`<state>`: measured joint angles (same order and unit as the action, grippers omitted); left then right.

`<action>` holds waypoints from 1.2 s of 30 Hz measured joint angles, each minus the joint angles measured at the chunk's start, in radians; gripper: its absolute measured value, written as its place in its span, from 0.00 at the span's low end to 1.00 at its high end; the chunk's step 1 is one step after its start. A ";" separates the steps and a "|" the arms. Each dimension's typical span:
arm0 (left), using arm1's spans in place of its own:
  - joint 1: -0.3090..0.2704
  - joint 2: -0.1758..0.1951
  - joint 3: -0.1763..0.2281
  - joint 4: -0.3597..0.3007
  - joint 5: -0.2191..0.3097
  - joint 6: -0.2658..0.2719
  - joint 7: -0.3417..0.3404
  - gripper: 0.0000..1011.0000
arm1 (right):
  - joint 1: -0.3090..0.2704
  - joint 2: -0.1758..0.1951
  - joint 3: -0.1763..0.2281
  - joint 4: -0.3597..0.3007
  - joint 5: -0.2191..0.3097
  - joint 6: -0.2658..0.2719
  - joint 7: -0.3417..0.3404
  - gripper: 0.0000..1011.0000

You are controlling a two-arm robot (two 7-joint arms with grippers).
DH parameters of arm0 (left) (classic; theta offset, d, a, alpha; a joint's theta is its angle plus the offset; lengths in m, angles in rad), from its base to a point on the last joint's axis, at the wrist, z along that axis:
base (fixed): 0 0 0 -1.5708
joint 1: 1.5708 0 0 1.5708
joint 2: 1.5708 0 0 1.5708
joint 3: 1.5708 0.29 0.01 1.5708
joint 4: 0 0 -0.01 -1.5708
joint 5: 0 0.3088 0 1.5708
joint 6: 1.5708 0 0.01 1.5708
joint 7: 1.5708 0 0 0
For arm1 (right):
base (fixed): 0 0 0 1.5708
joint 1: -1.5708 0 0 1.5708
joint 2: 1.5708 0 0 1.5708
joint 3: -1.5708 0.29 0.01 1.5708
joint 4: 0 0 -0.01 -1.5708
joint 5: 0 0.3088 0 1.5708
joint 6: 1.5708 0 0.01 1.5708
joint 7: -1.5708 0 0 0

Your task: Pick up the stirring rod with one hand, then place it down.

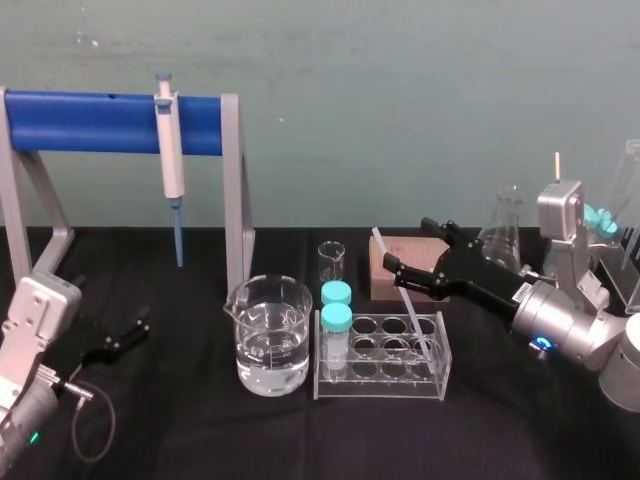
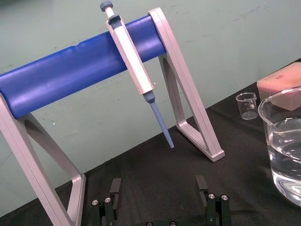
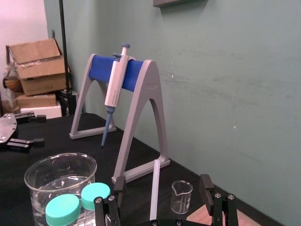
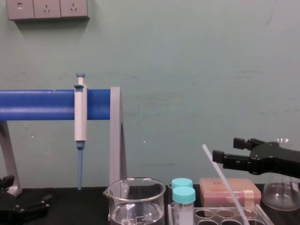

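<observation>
The stirring rod (image 1: 398,285) is a thin translucent-white stick. It leans with its lower end in the clear tube rack (image 1: 436,372) and its top tilted back and to the left. My right gripper (image 1: 406,243) hovers open above the rack. In the right wrist view the stirring rod (image 3: 154,190) rises between the two spread fingers (image 3: 209,190) without touching either. From the chest, the right gripper (image 4: 226,148) sits just right of the stirring rod (image 4: 220,176), near its top. My left gripper (image 1: 125,335) rests open and empty on the black cloth at the left, also seen as the left gripper (image 2: 158,190).
A blue-barred grey stand (image 1: 232,180) at the back left carries a white-and-blue pipette (image 1: 171,160). A beaker of water (image 1: 268,335) and a small empty beaker (image 1: 331,262) stand by the rack, and two teal-capped tubes (image 1: 336,322) stand in it. Behind it are a brown block (image 1: 408,250) and a flask (image 1: 503,232).
</observation>
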<state>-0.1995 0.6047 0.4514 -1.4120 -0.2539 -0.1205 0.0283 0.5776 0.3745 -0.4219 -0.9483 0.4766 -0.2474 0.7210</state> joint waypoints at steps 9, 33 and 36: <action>0.000 0.000 0.000 0.000 0.000 0.000 0.000 0.99 | 0.048 -0.032 0.000 0.097 0.028 0.053 0.076 0.99; 0.000 0.000 0.000 0.000 0.000 0.000 0.000 0.99 | 0.125 -0.068 -0.015 0.257 0.046 0.104 0.155 0.99; 0.000 0.000 0.000 0.000 0.000 0.000 0.000 0.99 | 0.131 -0.072 -0.014 0.269 0.042 0.102 0.157 0.99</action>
<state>-0.1995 0.6047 0.4514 -1.4120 -0.2539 -0.1205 0.0283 0.7085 0.3029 -0.4356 -0.6793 0.5187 -0.1458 0.8781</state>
